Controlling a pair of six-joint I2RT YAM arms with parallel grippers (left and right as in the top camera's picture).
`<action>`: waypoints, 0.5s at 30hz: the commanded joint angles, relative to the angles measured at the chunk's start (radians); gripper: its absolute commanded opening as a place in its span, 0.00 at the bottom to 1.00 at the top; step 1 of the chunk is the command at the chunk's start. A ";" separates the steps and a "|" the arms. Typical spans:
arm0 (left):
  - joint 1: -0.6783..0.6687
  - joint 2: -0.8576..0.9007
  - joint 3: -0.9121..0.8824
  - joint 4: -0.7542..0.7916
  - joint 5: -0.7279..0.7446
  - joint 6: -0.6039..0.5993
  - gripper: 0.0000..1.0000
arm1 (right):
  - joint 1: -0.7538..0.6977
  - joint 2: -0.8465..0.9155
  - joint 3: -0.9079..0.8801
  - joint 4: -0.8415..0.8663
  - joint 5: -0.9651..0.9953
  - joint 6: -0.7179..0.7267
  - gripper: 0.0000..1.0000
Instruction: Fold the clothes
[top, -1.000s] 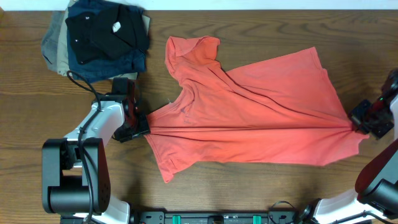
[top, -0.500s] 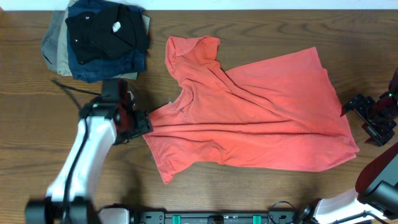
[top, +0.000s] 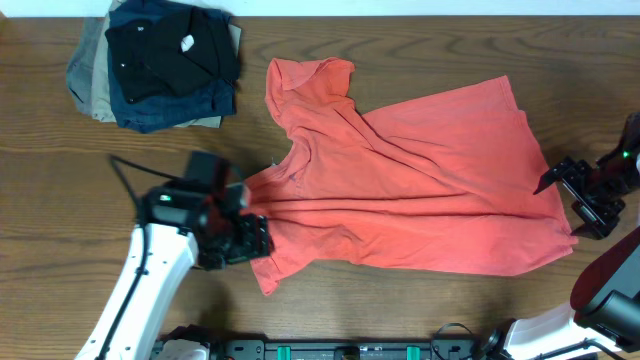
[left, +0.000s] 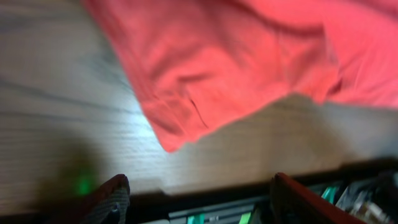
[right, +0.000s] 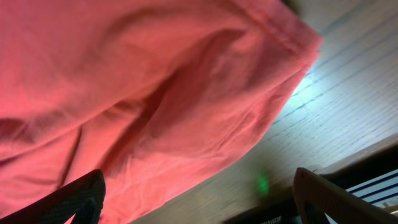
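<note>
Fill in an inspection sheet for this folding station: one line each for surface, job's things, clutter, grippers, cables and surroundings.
Surface: wooden table, bare wood around the cloth.
Job's things: coral-red T-shirt lies spread out and creased, not yet folded, one sleeve toward the far edge, one toward the near edge.
Clutter: pile of folded garments, black, navy and tan, at the far left corner, apart from the T-shirt.
Grippers: left gripper open at the near sleeve, holding nothing; right gripper open by the hem, holding nothing.
Cables: black cable loops off the left arm.
Surroundings: black rail along the near edge; otherwise nothing seen.
</note>
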 joint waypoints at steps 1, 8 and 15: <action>-0.090 -0.001 -0.025 -0.010 -0.026 -0.102 0.73 | 0.040 -0.007 0.013 -0.003 -0.021 -0.039 0.94; -0.224 0.006 -0.094 0.021 -0.149 -0.254 0.73 | 0.105 -0.007 0.013 0.003 -0.002 -0.045 0.94; -0.277 0.072 -0.199 0.164 -0.148 -0.272 0.73 | 0.154 -0.007 0.013 0.026 -0.002 -0.045 0.95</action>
